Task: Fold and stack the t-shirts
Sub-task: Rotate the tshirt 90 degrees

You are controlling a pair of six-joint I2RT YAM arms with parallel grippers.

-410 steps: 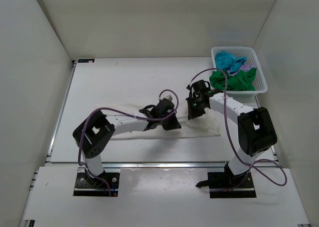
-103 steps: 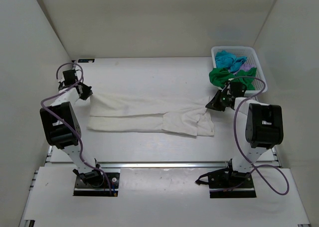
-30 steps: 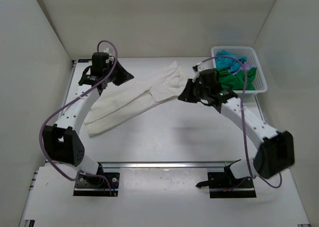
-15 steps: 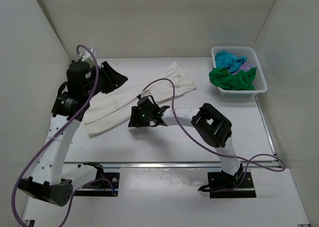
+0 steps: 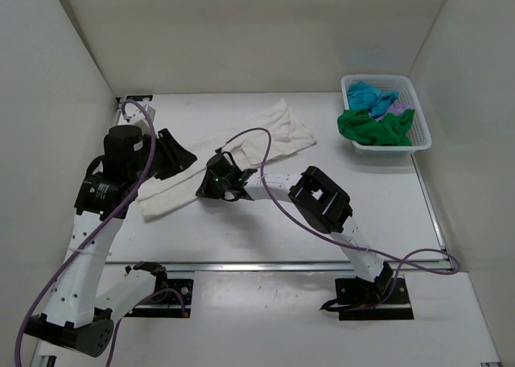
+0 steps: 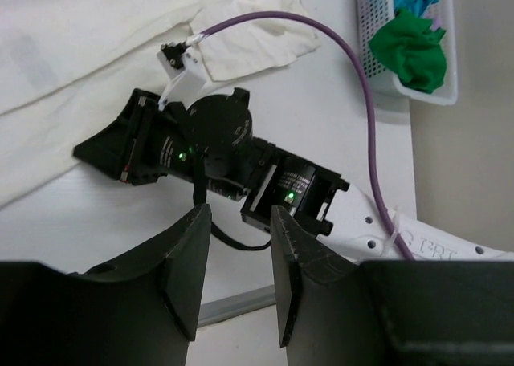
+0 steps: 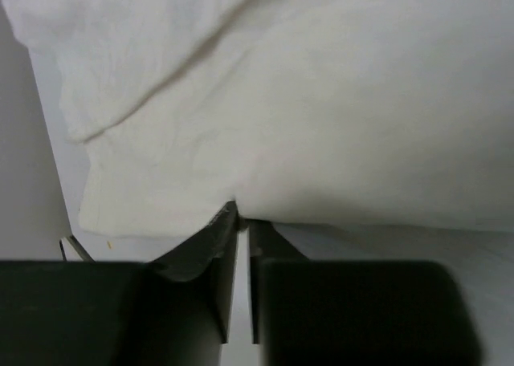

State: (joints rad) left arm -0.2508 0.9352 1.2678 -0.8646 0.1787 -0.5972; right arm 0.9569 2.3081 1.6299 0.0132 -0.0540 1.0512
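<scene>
Top external: the cream-white t-shirt [image 5: 269, 134] lies rumpled on the surface [image 5: 362, 198], running diagonally from near left toward the back middle. The right tool [image 5: 203, 190] sits low at the shirt's near edge, jaws narrow, tips at the hem; can't tell if cloth is pinched. The left tool [image 5: 181, 158] hangs over the shirt's left part, jaws apart w/ nothing between. Green t-shirt [image 5: 374, 128], turquoise-blue t-shirt [image 5: 368, 96] & lilac t-shirt [image 5: 394, 105] sit bunched in the white basket [image 5: 424, 139], back right.
</scene>
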